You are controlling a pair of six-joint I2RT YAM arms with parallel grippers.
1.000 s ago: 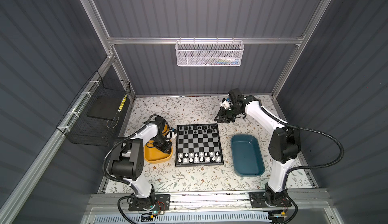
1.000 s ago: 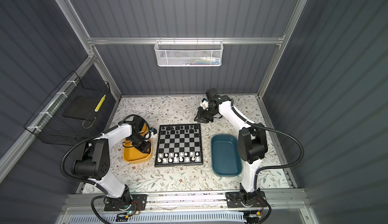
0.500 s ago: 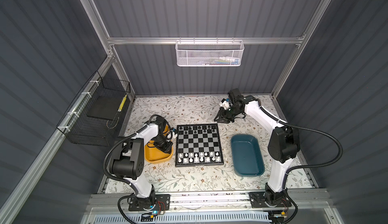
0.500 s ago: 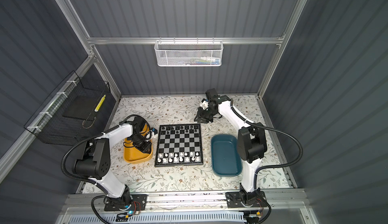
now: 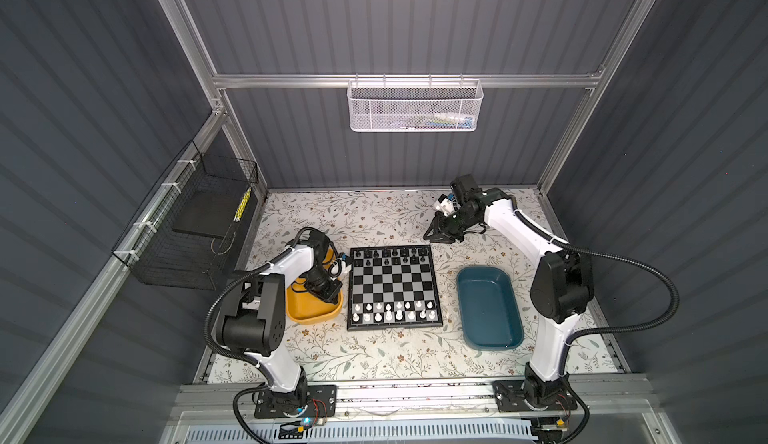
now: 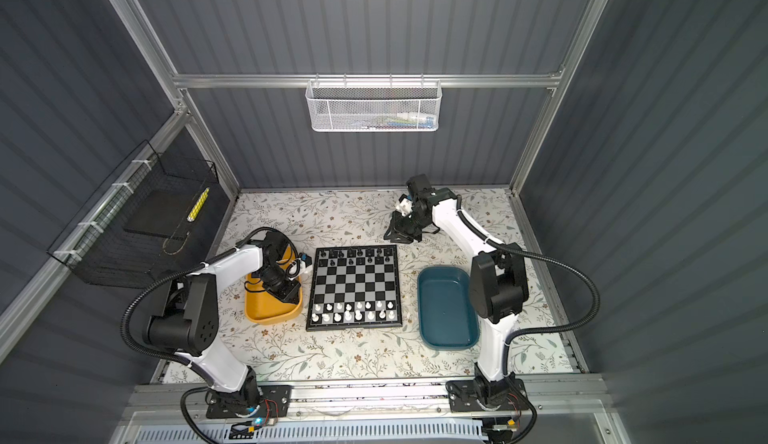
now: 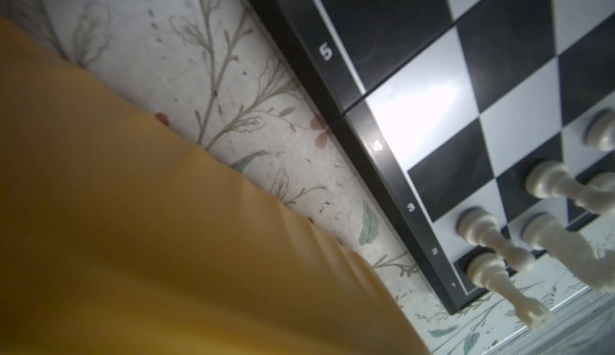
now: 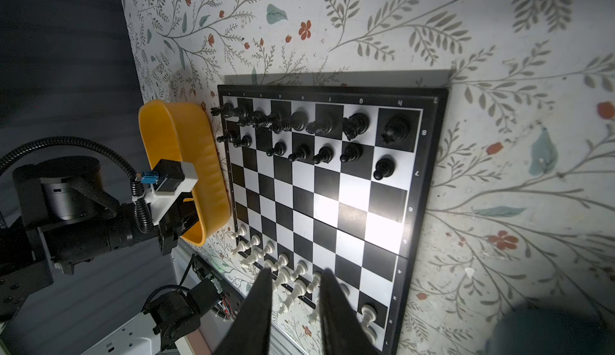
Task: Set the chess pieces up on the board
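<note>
Left gripper low in yellow tray beside board; fingers hidden by wall, so cannot tell whether it is clenched; chess pieces line end rows, black far, white near; pinch upright, lift clear of rim; right gripper parted, empty.

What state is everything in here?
Board, flat, middle rows bare.
Black pieces, standing on far rows.
White pieces, standing on near rows.
Left pincer, down inside a tray, grip hidden.
Yellow tray, pincer inside.
Teal tray, empty.
Right pincer, open, holding nothing.
</note>
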